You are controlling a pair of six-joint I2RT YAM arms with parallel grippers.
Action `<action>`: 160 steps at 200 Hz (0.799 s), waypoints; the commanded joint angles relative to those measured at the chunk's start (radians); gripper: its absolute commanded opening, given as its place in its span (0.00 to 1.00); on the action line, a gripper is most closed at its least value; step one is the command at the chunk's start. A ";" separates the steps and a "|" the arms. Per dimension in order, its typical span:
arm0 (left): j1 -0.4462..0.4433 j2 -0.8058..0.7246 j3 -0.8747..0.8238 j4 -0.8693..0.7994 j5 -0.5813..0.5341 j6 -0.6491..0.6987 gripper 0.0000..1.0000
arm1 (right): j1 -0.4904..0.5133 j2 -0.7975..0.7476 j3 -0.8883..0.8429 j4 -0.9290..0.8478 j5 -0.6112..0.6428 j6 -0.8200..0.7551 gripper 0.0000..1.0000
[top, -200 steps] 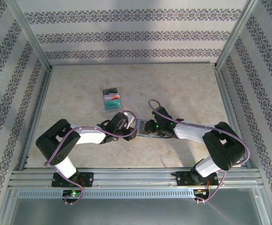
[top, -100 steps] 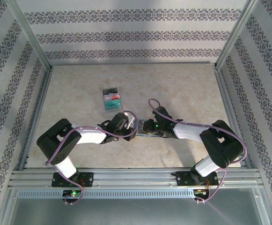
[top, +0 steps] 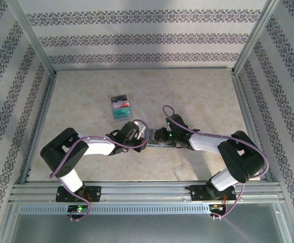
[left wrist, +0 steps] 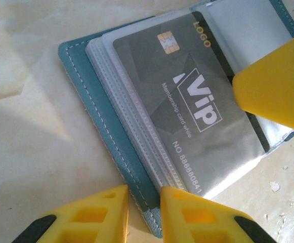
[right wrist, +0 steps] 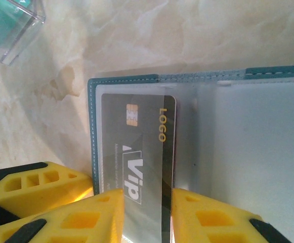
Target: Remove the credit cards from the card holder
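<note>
If the left pincer (left wrist: 144, 191), nearly closed on the card holder's (left wrist: 81, 76) edge, holds weakly, the holder may lift with the grey card (left wrist: 187, 101) that the right pincer (right wrist: 148, 195) straddles, though I cannot tell whether either truly pinches.

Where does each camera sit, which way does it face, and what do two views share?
Top external: above and behind the bases, looking down on the table; both arms show, left gripper and right gripper at the card holder.
Left wrist: on the left arm, looking past its own yellow fingers at the holder's teal edge and grey VIP card.
Right wrist: on the right arm, past its own fingers, at the same card.
Shared: both wrist views show that card.
</note>
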 commanded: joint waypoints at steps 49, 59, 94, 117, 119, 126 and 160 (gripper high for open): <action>-0.017 0.023 0.026 0.015 0.018 -0.018 0.23 | -0.017 -0.009 -0.062 0.160 -0.101 0.039 0.31; -0.017 0.024 0.028 0.015 0.021 -0.019 0.23 | -0.020 0.007 -0.068 0.184 -0.111 0.046 0.31; -0.018 0.027 0.035 0.010 0.025 -0.020 0.23 | -0.029 0.063 -0.089 0.302 -0.152 0.081 0.31; -0.020 0.024 0.036 0.006 0.025 -0.020 0.23 | -0.041 0.094 -0.106 0.361 -0.165 0.103 0.31; -0.020 0.024 0.036 0.006 0.025 -0.021 0.23 | -0.041 0.096 -0.107 0.366 -0.167 0.104 0.31; -0.020 0.023 0.036 0.003 0.025 -0.021 0.23 | -0.043 0.102 -0.114 0.385 -0.172 0.111 0.31; -0.021 0.022 0.034 0.001 0.017 -0.023 0.23 | -0.045 0.100 -0.131 0.463 -0.207 0.122 0.27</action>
